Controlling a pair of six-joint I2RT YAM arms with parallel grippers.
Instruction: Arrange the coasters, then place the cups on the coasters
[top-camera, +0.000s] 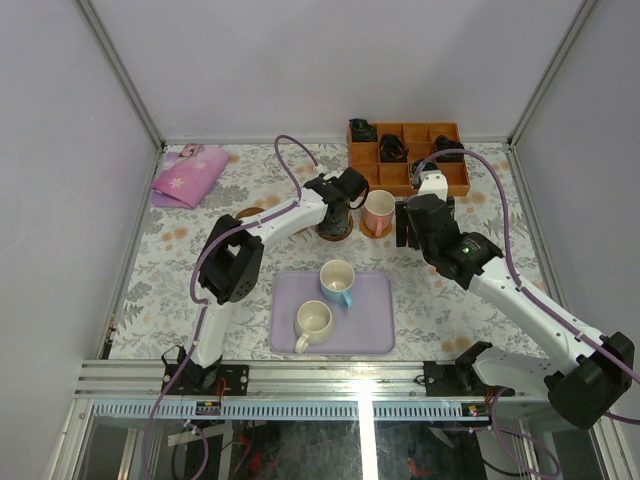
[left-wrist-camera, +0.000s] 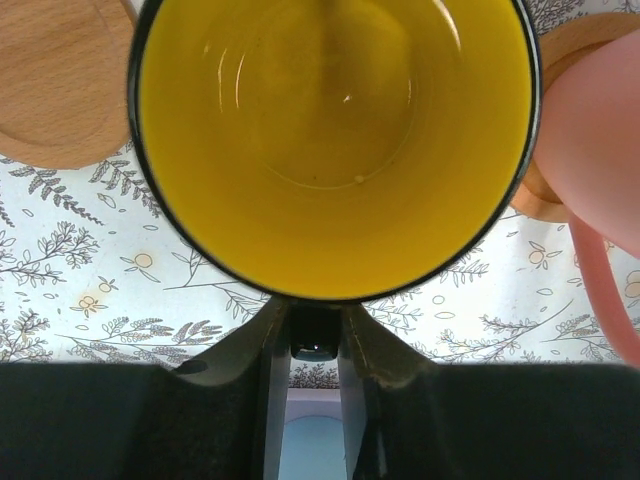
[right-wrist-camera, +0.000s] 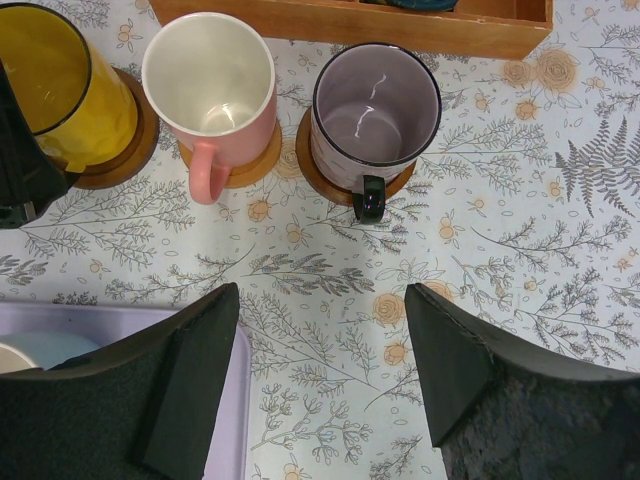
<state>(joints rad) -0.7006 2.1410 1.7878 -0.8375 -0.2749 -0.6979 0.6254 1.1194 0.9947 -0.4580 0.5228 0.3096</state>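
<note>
The yellow cup (right-wrist-camera: 60, 90) is seated on a coaster (right-wrist-camera: 140, 140) on the table (right-wrist-camera: 320, 250). Its handle (left-wrist-camera: 315, 345) is flanked by the left claw (left-wrist-camera: 314, 318); a clamp cannot be confirmed. The right claw (right-wrist-camera: 320, 370) is spread apart, empty.

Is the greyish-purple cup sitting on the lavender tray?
No, the greyish-purple cup stands on a coaster on the table, beside the pink cup.

Counting everything by kind.
A yellow cup (right-wrist-camera: 60, 85), pink cup (right-wrist-camera: 215, 85), greyish-purple cup (right-wrist-camera: 375, 110), light blue cup (top-camera: 338, 280) and cream-white cup (top-camera: 314, 322) are making five; a dark coaster (right-wrist-camera: 137, 148), tan coaster (right-wrist-camera: 255, 162), second dark coaster (right-wrist-camera: 308, 165) and two bare coasters are making five; one lavender tray (top-camera: 375, 320), one orange-brown compartment box (top-camera: 400, 124) and one pink cloth (top-camera: 190, 178) are each counting once.
</note>
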